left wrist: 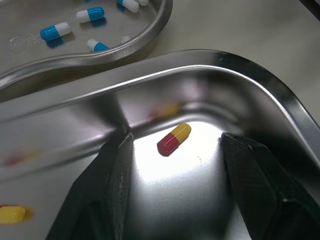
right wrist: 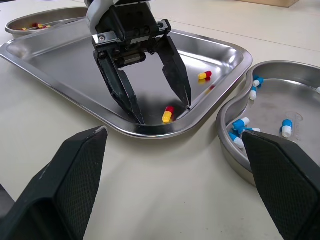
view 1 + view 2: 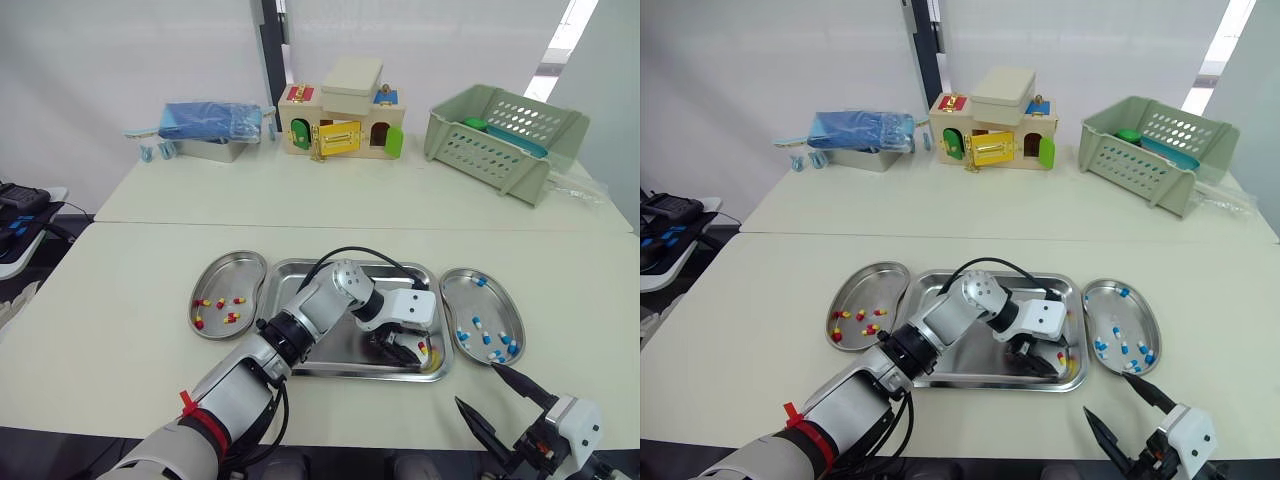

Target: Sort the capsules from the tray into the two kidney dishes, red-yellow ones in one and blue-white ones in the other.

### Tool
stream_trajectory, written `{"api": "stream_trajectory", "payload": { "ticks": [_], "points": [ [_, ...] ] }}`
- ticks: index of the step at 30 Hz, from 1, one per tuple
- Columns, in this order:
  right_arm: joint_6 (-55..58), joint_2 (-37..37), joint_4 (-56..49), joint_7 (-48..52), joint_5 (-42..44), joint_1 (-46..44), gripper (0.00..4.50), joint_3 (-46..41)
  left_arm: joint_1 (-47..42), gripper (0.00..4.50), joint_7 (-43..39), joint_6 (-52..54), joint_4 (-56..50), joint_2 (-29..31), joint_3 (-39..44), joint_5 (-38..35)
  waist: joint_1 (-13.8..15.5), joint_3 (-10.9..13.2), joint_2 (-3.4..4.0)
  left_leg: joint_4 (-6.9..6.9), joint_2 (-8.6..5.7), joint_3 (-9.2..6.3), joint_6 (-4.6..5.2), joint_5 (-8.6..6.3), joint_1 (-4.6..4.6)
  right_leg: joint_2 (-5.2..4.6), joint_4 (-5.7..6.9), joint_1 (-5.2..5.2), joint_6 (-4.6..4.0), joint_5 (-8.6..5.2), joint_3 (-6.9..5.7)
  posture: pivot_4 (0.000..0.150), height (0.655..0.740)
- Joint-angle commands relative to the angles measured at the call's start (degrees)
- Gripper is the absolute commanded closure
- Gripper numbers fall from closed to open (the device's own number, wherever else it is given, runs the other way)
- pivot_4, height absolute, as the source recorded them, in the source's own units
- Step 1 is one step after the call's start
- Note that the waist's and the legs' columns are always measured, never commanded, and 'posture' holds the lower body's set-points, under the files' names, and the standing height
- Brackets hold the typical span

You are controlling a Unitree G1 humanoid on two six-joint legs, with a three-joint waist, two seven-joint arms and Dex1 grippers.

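Observation:
My left gripper (image 3: 405,358) is open, low in the near right corner of the steel tray (image 3: 400,264). Its fingers (image 1: 117,165) stand on either side of a red-yellow capsule (image 1: 173,139) lying on the tray floor, not touching it. Another red-yellow capsule (image 2: 204,75) lies near the tray's right wall. The left kidney dish (image 3: 228,270) holds several red-yellow capsules (image 3: 220,303). The right kidney dish (image 3: 500,300) holds several blue-white capsules (image 3: 487,338). My right gripper (image 3: 478,385) hovers open and empty near the table's front edge, in front of the right dish.
At the back of the table stand a wooden toy house (image 3: 345,120), a green plastic basket (image 3: 505,135) and a metal box with blue cloth (image 3: 210,130). A black device (image 3: 20,205) sits off the table at far left.

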Motion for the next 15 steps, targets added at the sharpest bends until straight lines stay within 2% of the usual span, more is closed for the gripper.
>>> {"api": "stream_trajectory", "payload": {
  "ticks": [1, 5, 6, 15],
  "points": [
    [0.3, 0.1, -3.1, -0.8, 0.3, 0.5, 0.00, 0.1, 0.5, 2.99, 0.3, -0.5, -0.3, -0.2, -1.1, 1.1, 0.0, 0.0, 0.00, 0.00, 0.00, 0.00, 0.00, 0.00, 0.00, 0.00, 0.00, 0.00, 0.00, 0.00, 0.00, 0.150, 0.7400],
    [0.7, 0.1, -3.6, -1.5, 0.3, 0.7, 0.00, 0.4, 0.9, 4.30, 0.2, -0.4, -0.7, -0.1, -1.2, 1.3, 0.0, 0.0, 0.00, 0.00, 0.00, -0.01, 0.00, 0.00, 0.00, 0.00, 0.00, 0.01, 0.00, 0.00, -0.01, 0.150, 0.7400],
    [0.8, 0.1, -3.7, -1.5, 0.3, 0.7, 0.00, 0.5, 1.0, 4.48, 0.2, -0.3, -0.7, -0.1, -1.2, 1.3, 0.0, 0.0, 0.00, 0.00, 0.00, -0.01, 0.00, 0.00, 0.00, 0.00, 0.00, 0.01, 0.00, 0.00, 0.00, 0.150, 0.7400],
    [-0.4, -0.2, -3.5, -0.7, 0.1, 1.2, 0.00, 0.3, 0.4, 4.48, -1.5, 0.9, -3.7, 1.0, 0.8, -0.9, 0.0, 0.0, 0.00, 0.00, 0.00, -0.01, 0.00, 0.00, 0.00, 0.00, 0.00, 0.01, 0.00, 0.00, -0.01, 0.150, 0.7400]
  ]
}}
